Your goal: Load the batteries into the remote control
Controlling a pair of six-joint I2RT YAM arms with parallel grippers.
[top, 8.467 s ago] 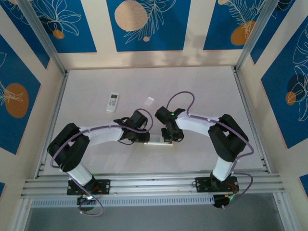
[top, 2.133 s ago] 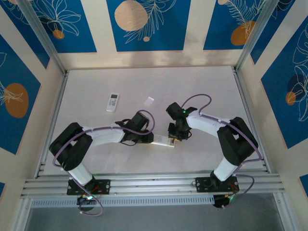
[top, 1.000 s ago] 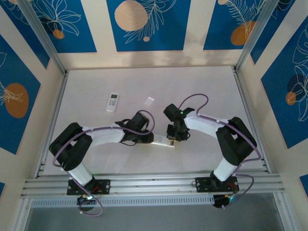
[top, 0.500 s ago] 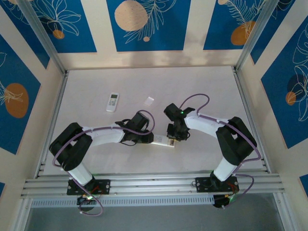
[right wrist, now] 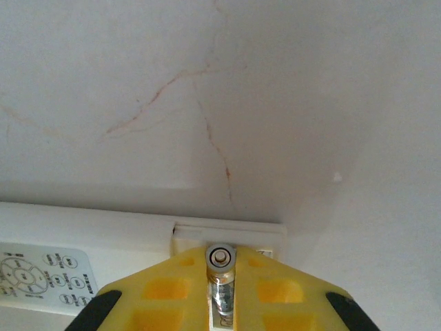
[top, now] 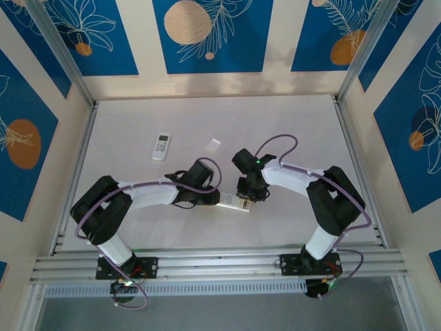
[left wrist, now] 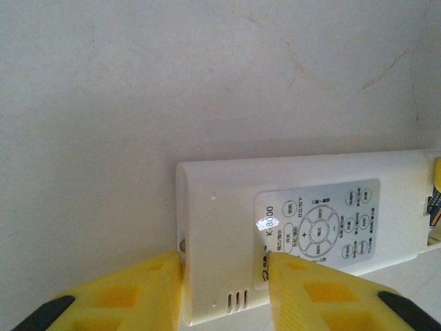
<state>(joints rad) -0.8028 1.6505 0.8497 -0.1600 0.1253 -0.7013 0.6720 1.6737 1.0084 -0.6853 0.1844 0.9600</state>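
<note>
A battery (right wrist: 220, 257) is gripped lengthwise in the narrow gap between the yellow fingers (right wrist: 180, 284) of the right gripper (right wrist: 220, 272), and its round metal terminal is seen end-on at the fingertips. It is held right at one end of the white remote control (top: 233, 202), directly over a raised rectangular rim there. Whether the cell touches that rim cannot be told.

The remote control lies flat on the white tabletop (top: 289, 131). A printed label (left wrist: 318, 231) of button legends is turned upward. At the opposite end from the battery, the remote control is clamped by the left gripper (left wrist: 224, 296) — one yellow finger is pressed to its end edge, the other laid against the label side. At the far end of the remote control in the left wrist view a sliver of yellow is seen, too cropped to identify.

Beyond the remote control, toward the back wall, a small pale rectangular piece (top: 214, 144) is found on the tabletop. Further left of that piece a smaller white remote (top: 160, 146) is lying — both are well apart from the remote control and from either gripper.
</note>
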